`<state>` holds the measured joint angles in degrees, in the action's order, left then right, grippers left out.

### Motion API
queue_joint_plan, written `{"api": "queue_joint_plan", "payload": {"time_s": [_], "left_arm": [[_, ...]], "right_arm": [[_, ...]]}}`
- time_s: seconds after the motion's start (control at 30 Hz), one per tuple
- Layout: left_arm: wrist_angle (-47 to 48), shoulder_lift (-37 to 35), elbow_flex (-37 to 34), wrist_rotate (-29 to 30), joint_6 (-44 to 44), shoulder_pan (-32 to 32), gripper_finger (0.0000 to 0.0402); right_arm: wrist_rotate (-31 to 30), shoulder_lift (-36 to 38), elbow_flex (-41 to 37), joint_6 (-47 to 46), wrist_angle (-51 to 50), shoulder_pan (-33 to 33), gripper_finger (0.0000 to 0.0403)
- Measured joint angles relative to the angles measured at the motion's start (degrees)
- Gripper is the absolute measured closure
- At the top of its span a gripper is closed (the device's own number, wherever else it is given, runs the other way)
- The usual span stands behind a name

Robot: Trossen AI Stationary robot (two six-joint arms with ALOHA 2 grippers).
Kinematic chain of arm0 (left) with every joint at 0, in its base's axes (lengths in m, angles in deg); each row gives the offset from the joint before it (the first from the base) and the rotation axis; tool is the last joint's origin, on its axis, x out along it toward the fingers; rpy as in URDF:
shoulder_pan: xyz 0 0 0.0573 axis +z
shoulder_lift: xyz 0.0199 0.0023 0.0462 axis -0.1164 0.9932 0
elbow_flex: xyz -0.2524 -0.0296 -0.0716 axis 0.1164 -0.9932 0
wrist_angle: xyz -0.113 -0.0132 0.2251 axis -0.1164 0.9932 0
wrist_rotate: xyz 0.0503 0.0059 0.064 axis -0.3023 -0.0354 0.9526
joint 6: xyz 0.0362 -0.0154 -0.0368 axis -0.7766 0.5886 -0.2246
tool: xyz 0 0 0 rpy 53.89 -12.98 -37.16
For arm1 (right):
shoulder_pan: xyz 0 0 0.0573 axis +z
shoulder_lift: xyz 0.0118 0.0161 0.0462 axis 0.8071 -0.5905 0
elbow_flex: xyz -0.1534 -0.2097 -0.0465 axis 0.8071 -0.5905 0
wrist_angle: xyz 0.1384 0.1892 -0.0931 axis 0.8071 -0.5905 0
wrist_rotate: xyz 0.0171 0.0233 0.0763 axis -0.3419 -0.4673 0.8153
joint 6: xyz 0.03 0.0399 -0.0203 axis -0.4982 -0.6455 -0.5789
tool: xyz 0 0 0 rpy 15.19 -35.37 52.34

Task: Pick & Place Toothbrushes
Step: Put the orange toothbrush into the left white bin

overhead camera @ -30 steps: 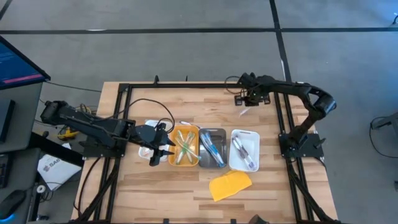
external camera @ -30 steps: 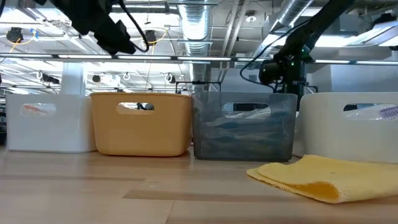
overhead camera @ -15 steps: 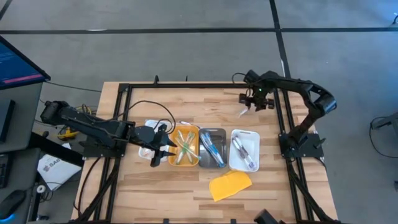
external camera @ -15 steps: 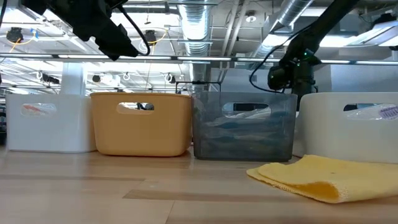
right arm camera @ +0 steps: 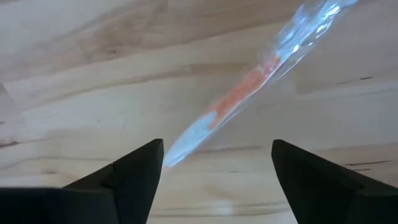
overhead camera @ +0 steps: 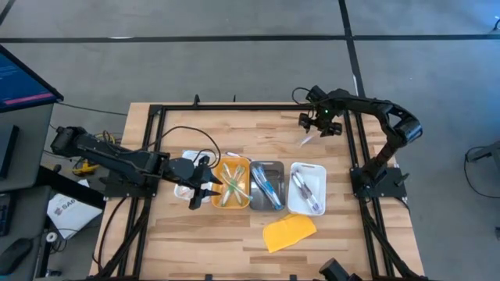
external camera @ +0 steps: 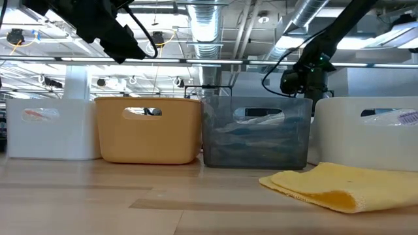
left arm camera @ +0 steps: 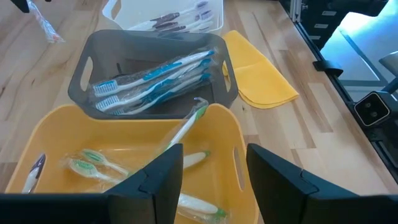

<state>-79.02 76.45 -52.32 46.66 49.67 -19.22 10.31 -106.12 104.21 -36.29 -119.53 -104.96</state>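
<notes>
Right gripper [right arm camera: 214,165]: fingers spread wide, nothing between; it hangs over the far right part of the wooden table [overhead camera: 234,242]
Toothbrush: orange-handled toothbrush in clear wrapper [right arm camera: 249,87] lies flat on the wood, just beside right gripper; apart from the trays
Left gripper [left arm camera: 208,171]: fingers apart, empty; above yellow plastic tray w/ green toothbrushes [left arm camera: 124,168]
Grey plastic tray [left arm camera: 84,68]: holds blue toothbrushes [left arm camera: 155,71]

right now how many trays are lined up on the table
4 in a row: a white tray at the left end under the left claw, then the orange tray, the grey tray, and another white tray at the right end.
</notes>
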Motion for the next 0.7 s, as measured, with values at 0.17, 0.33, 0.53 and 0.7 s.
{"api": "queue_joint_plan", "payload": {"time_s": [0.17, 0.33, 0.53, 0.7], "left_arm": [[0.0, 0.0, 0.0, 0.0, 0.0, -0.9, 0.0229], [-0.3, 0.0, 0.0, 0.0, 0.0, -2.5, 0.0229], [-0.6, 0.0, 0.0, 0.0, 0.0, -3.3, 0.0229], [-0.8, 0.0, 0.0, 0.0, 0.0, -3.6, 0.0229]], "right_arm": [[0.0, 0.0, 0.0, -0.4, 0.2, -1.4, 0.0107], [-0.1, -0.8, 0.0, -1.3, 0.8, -1.8, 0.0107], [3.6, -7.1, 0.1, -1.4, 1.6, -1.3, 0.0108], [5.4, -10.7, 1.6, 1.1, -0.1, -1.6, 0.0111]]}}
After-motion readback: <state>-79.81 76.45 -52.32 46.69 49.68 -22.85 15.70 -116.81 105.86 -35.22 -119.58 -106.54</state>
